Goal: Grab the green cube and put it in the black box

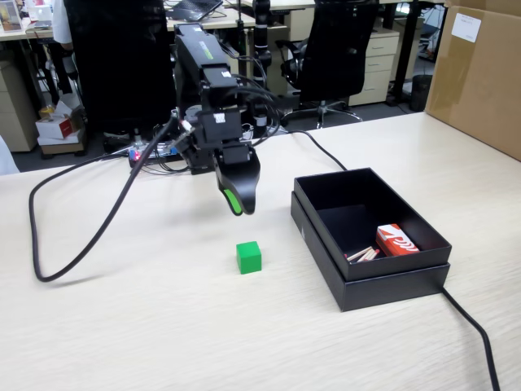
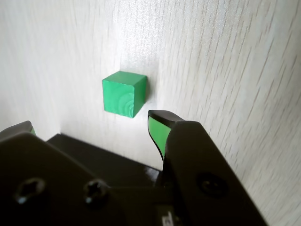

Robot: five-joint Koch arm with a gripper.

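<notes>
The green cube (image 1: pixel 249 257) (image 2: pixel 123 93) rests on the pale wood table, left of the black box (image 1: pixel 368 277) in the fixed view. My gripper (image 1: pixel 238 206) (image 2: pixel 91 122) hangs a short way above and behind the cube, pointing down at it. In the wrist view its two green-lined fingertips (image 2: pixel 156 132) stand wide apart with nothing between them, and the cube lies just beyond the gap. The gripper is open.
A red-and-white packet (image 1: pixel 396 239) and some thin sticks (image 1: pixel 362 254) lie inside the black box. A black cable (image 1: pixel 89 240) loops across the table's left; another cable (image 1: pixel 476 334) runs off the box's near corner. A brown carton (image 1: pixel 480 73) stands at the far right.
</notes>
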